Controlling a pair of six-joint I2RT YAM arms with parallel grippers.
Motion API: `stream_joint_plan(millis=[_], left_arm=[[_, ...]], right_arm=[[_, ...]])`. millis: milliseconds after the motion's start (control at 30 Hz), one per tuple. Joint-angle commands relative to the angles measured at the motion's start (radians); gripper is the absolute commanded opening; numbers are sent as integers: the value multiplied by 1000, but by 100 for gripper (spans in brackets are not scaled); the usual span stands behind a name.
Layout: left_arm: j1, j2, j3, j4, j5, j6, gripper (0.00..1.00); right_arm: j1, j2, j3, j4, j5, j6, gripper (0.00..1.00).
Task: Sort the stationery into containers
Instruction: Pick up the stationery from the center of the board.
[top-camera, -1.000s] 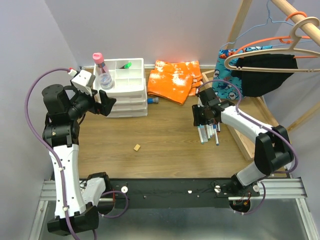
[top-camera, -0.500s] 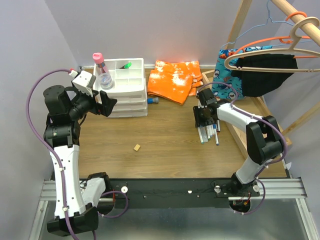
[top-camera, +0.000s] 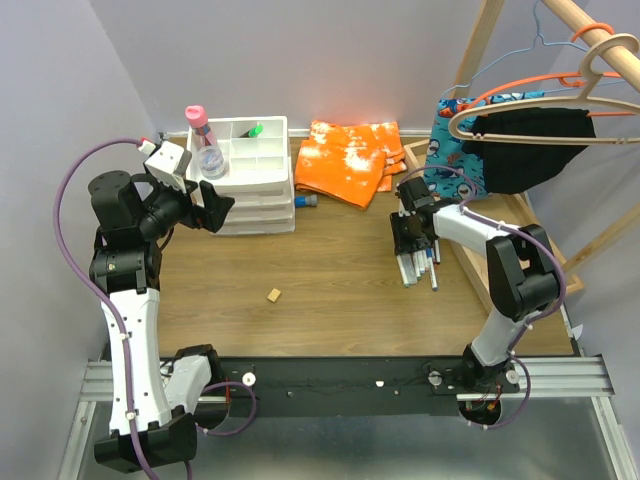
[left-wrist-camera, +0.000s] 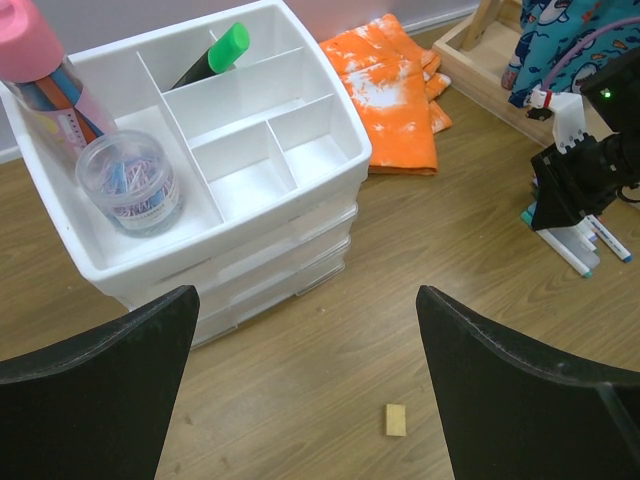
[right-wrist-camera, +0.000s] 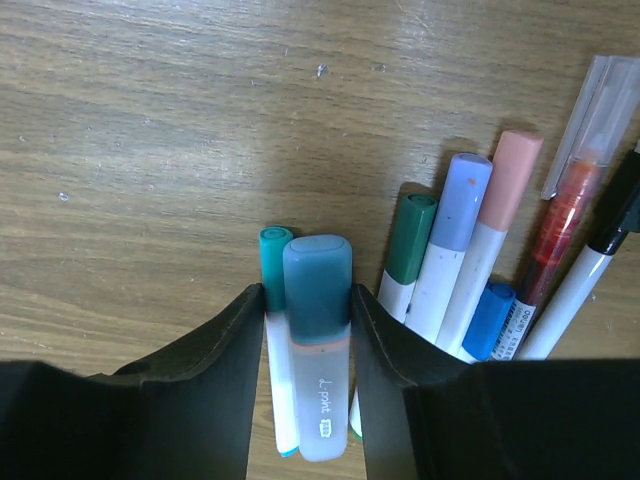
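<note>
My right gripper (right-wrist-camera: 305, 300) is down on the wood at the right, its jaws pressed against a teal-capped highlighter (right-wrist-camera: 318, 340) and a slim teal-capped pen (right-wrist-camera: 274, 330) lying side by side. Several more pens (right-wrist-camera: 460, 260) lie just to the right of it. From above, the right gripper (top-camera: 413, 235) sits over the pen cluster (top-camera: 420, 268). The white drawer unit (top-camera: 255, 195) stands at the back left, holding a green-capped marker (left-wrist-camera: 215, 55) and a pink-capped bottle (top-camera: 205, 145). My left gripper (left-wrist-camera: 305, 295) hovers open and empty in front of the white drawer unit (left-wrist-camera: 250, 250). A blue-capped tube (top-camera: 307, 202) lies beside the unit.
An orange cloth (top-camera: 350, 160) lies at the back centre. A small tan block (top-camera: 273, 294) rests on the table. A wooden tray (top-camera: 492, 285) and a rack with hangers and clothes (top-camera: 530, 130) fill the right side. A clear jar of paper clips (left-wrist-camera: 130, 185) sits in the unit's top tray.
The right gripper's jaws have narrowed onto the highlighter and pen, and the right arm's elbow has swung in slightly. The left arm has stayed still.
</note>
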Motion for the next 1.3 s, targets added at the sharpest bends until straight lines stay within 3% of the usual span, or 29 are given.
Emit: stream_joint_plan(millis=[0,200,267,333,400,533,767,1267], left_arm=[[8,-5,-10,19,-10,-15,99],[16,-9,-19,22,-8,-21,99],[16,-8,-22,24,-5,-23,99],[19,-11,-29,30,-5,-28,99],[19,-8,-33,41,-4,-32,99],[19,-6,-33,49,-4,-38,99],[19,-14,-31,44,-7,-37,99],[27,-31,-43,33,-19,-37,99]], right_arm=[[-12,29,22,29,29,-22,42],[-11,16,55,4,-12,-12,35],[-12,3,65,-14,-35,6,43],[-12,-11,59,-17,-37,13,43],[-12,-17,45,-11,-37,11,37],[-12,-30,17,-1,-38,10,34],[-12,-27,-4,32,-12,-6,43],[-12,30,-6,76,11,-55,42]])
